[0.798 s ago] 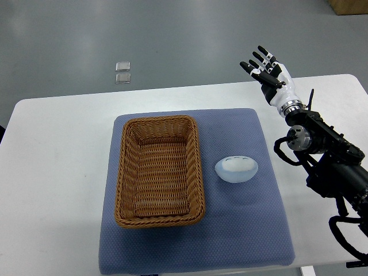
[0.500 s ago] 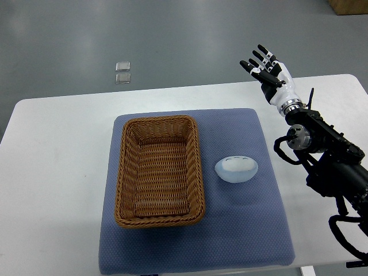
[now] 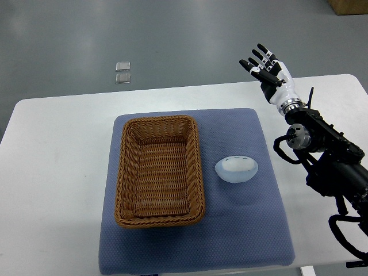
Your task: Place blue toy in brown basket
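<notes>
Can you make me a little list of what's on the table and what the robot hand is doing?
toy: pale blue rounded soft toy, lying on the mat just right of the basket, not touching it
basket: brown woven wicker basket, rectangular, nothing inside
mat: blue-grey padded mat under both
table: white table
right hand: black-and-white robot hand, fingers spread, holding nothing, raised by the table's far edge, away from the toy
left hand: not in view
task: toy not yet in basket

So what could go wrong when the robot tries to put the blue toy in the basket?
The right robot hand is open and far from the blue toy, so it may miss. The toy looks round and smooth, so it might slip or roll on the blue mat. It also lies close to the brown basket, so fingers could bump the rim.
</notes>
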